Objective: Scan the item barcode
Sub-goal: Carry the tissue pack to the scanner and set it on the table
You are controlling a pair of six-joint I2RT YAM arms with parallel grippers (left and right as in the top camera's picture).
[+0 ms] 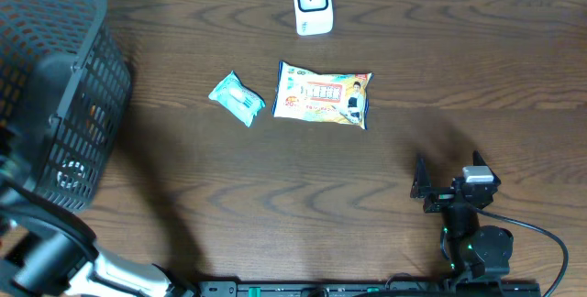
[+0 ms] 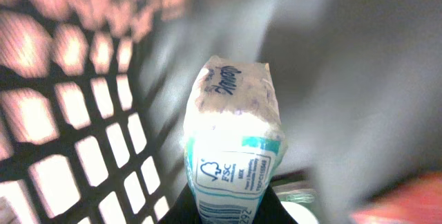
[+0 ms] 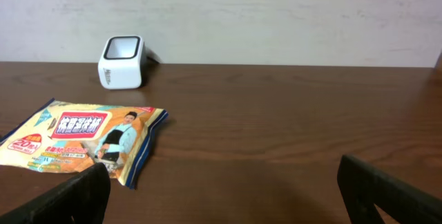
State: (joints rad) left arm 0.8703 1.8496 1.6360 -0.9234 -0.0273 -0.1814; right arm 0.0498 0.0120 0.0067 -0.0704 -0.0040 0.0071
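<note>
Item: tissue pack (image 2: 231,134), upright inside the black basket (image 1: 55,77) at 9 o'clock.
Left gripper (image 2: 231,217): clenched on the pack's lower end.
Right gripper (image 3: 224,196): spread wide, holding nothing, at 5 o'clock.
Around: snack bag (image 1: 323,95) and teal packet (image 1: 238,98) mid-table; scanner (image 1: 312,4) at 12 o'clock.
Surface: dark wood table (image 1: 275,196), pale wall (image 3: 276,16) behind.

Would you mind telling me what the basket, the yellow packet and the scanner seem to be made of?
Basket: dark moulded plastic, probably; matt, with a regular grid of holes. Yellow packet: thin printed plastic film, glossy and slightly crinkled. Scanner: hard white plastic, it seems; smooth, with rounded corners.
</note>
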